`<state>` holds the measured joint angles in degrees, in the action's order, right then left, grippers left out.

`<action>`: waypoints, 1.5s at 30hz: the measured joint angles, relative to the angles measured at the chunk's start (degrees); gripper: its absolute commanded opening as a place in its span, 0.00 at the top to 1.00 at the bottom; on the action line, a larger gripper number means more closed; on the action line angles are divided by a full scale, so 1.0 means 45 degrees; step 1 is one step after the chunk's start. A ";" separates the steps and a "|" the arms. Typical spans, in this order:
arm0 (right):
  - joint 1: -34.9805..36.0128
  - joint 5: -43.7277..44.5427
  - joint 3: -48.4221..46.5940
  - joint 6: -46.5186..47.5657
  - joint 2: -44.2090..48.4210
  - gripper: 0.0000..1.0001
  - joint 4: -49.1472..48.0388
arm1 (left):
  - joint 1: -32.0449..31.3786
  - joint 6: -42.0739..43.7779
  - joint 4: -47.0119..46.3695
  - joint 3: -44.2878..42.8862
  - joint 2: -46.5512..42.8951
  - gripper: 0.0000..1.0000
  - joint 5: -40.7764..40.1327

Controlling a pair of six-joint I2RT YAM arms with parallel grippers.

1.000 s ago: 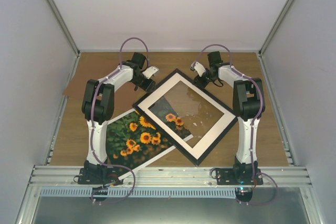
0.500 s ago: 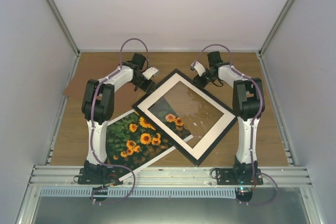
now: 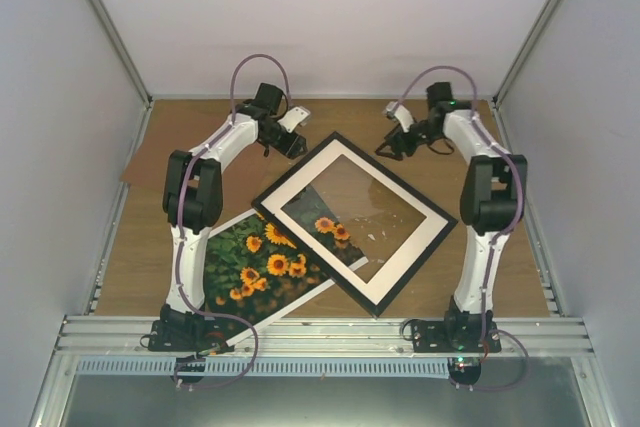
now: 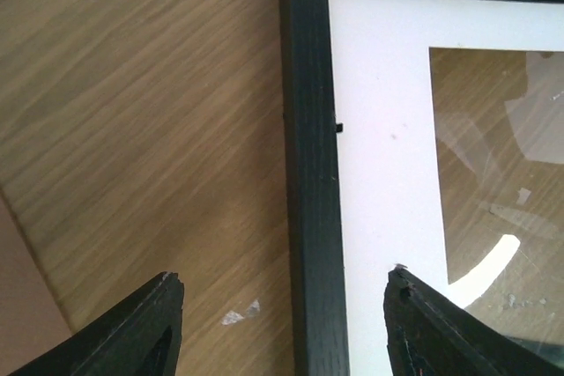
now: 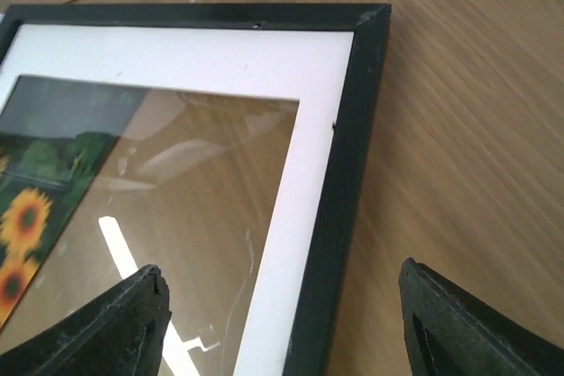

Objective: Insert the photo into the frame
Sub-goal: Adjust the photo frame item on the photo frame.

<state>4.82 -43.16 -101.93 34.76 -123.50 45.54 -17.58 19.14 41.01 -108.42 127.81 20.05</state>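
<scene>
Your thin paper print of orange sunflowers (image 3: 250, 272) lies flat on the wooden worktop (image 3: 130, 267), near left, with its far-right end under the thin black rectangular frame (image 3: 297, 165). Its long axis runs near-left to far-right (crosswise to the frame's). It is probably light, floppy and easily creased, so pinch the exposed near-left edge. The left end effector (image 4: 282, 279) and right end effector (image 5: 282, 270) hover near the frame's far end, fingers apart, gripping nothing.

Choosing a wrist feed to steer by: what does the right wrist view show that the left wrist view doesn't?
Only the right wrist view shows the photo, its sunflowers visible through the window. Both wrist views show a brown board edge and a white scrap on the wood. Both show the black frame, the white mat, and an open tool, right and left, straddling the frame's edge.
</scene>
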 measured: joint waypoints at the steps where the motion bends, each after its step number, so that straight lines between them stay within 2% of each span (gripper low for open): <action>1: -0.0364 -0.0214 0.0000 0.0889 0.0369 0.23 0.0821 | -0.0010 0.0053 0.0049 0.0039 -0.0005 0.35 0.0063; 3: -0.0942 -0.0369 0.0005 0.2696 0.1171 0.19 0.2244 | -0.0015 0.0151 0.0083 0.0228 -0.0005 0.34 0.0194; 6: -0.1443 -0.0384 0.0520 0.5484 0.2710 0.18 0.3997 | -0.0015 0.0180 0.0146 0.0617 -0.0005 0.34 0.0418; 12: -0.1457 0.1146 0.5629 1.1846 0.7091 0.21 0.5819 | -0.0015 0.0078 0.0146 0.1477 -0.0146 0.34 0.0690; 18: -0.1515 0.2715 0.8378 1.6500 0.8626 0.22 0.6562 | -0.0015 -0.0087 0.0058 0.2239 -0.0816 0.34 0.0738; 23: -0.1511 0.3648 0.9534 1.7894 0.9092 0.23 0.6552 | -0.0015 -0.0136 0.0015 0.2701 -0.1341 0.34 0.0933; 30: -0.1229 0.4352 1.0472 1.7913 0.9190 0.28 0.6450 | -0.0015 -0.0175 0.0000 0.2856 -0.1467 0.34 0.1214; 45: -0.1151 0.6135 1.0992 1.7913 0.7917 0.47 0.3517 | -0.0015 -0.0267 0.0034 0.2924 -0.1472 0.34 0.1345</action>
<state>-0.36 -15.55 -52.47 115.37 -87.88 61.36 -17.65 17.93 41.17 -95.26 121.19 26.11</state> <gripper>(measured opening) 0.567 0.662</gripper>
